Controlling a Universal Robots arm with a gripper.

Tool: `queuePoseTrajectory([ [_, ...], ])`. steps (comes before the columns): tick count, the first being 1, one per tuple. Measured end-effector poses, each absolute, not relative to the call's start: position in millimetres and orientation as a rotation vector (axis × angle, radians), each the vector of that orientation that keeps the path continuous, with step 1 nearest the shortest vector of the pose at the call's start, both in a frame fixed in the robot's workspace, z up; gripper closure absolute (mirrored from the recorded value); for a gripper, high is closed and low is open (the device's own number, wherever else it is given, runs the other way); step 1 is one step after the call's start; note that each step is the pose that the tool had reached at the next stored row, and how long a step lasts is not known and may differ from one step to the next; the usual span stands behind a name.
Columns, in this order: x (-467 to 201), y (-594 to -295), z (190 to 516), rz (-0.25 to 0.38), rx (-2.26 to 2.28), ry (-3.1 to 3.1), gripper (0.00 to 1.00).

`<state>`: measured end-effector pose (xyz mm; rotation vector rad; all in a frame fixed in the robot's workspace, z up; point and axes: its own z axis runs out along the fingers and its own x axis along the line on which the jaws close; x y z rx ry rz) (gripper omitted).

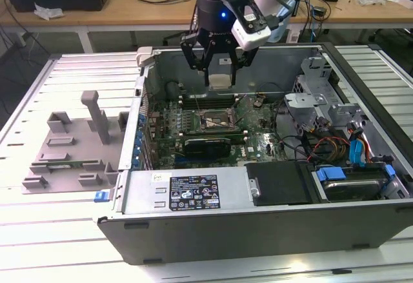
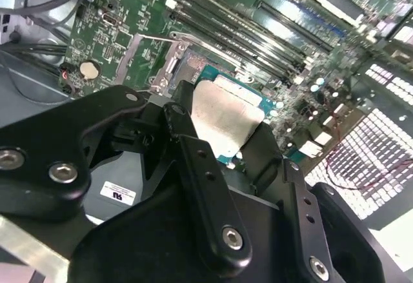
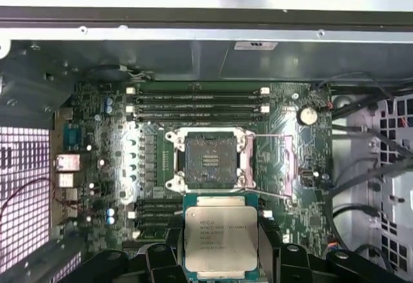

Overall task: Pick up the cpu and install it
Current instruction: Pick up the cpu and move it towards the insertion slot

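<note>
My gripper [image 1: 220,70] hangs over the open computer case [image 1: 258,205], shut on the cpu [image 1: 221,80], a small square chip with a pale metal top on a green board. Both wrist views show the cpu [image 2: 226,117] [image 3: 221,236] clamped flat between the black fingers [image 2: 185,118]. The dark socket [image 3: 211,160] with its metal rim lies open on the green motherboard [image 3: 303,167], a short way from the chip's edge in the first wrist view. In the exterior view the socket [image 1: 216,122] sits below the gripper, with a gap between it and the chip.
A grey fixture plate [image 1: 71,147] with upright blocks lies on the exterior view's left of the case. A drive cage [image 1: 316,96], cables [image 1: 329,144] and a black power unit [image 1: 284,183] fill the case's right side. Memory slots [image 3: 197,102] run beside the socket.
</note>
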<state>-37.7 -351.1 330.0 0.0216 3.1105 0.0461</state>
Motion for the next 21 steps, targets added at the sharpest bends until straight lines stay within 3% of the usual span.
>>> queuePoseTrajectory([
  [6, -38, -336, 311, 0.046, 0.022, 3.110, 0.46],
  [21, -40, -335, 275, 0.046, 0.021, 3.112, 0.46],
])
